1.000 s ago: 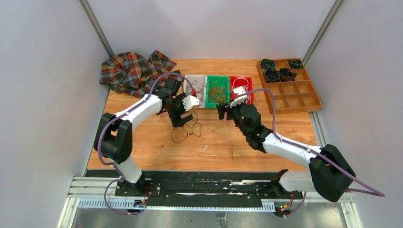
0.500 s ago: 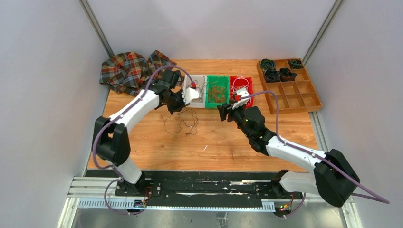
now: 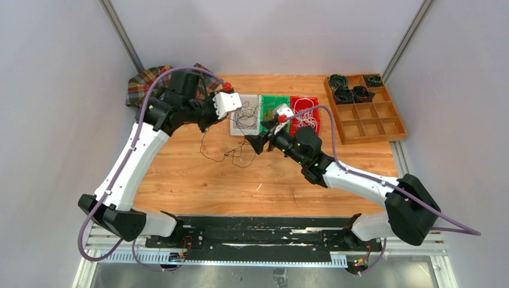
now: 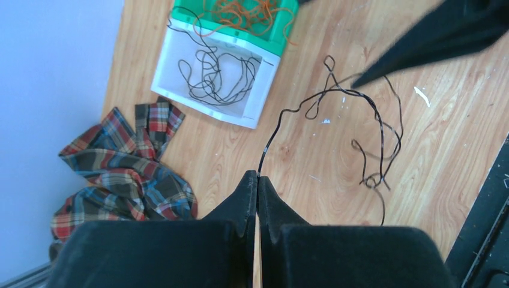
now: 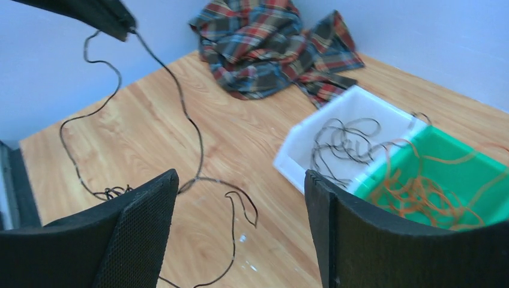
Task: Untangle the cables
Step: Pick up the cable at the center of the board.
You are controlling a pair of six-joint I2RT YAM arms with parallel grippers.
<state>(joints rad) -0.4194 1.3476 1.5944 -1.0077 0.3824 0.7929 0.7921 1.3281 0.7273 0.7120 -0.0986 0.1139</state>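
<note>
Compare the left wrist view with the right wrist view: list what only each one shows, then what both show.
Only the left wrist view: the left end effector seen from behind, its fingers pressed shut on the black cable.

Only the right wrist view: the right end effector wide open, gripping nothing.

Both: the black cable trailing onto the wooden table, the plaid cloth, the white bin holding more black wires, and the green bin of orange cables.
</note>
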